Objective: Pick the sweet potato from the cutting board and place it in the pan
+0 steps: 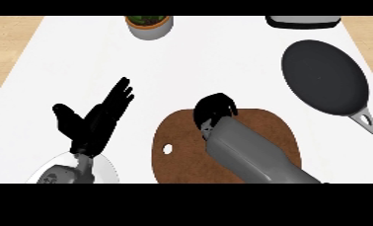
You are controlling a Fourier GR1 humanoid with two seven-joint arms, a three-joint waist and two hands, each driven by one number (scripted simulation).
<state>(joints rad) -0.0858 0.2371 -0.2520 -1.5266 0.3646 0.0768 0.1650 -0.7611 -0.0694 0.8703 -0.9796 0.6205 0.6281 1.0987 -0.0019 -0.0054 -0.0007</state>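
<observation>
The brown cutting board (270, 126) lies at the lower middle of the counter. My right hand (215, 109) sits over the board's far edge with its fingers curled downward. The sweet potato does not show anywhere; the curled hand covers the spot where it would lie. The dark pan (324, 77) rests at the right, empty, its handle (360, 120) pointing toward the lower right. My left hand (98, 116) rests open at the left, fingers up, off the board.
A white plate (109, 170) lies at the lower left under my left forearm. A potted plant (149, 25) stands at the back centre. A dark tray-like object (302, 21) sits at the back right, beyond the pan.
</observation>
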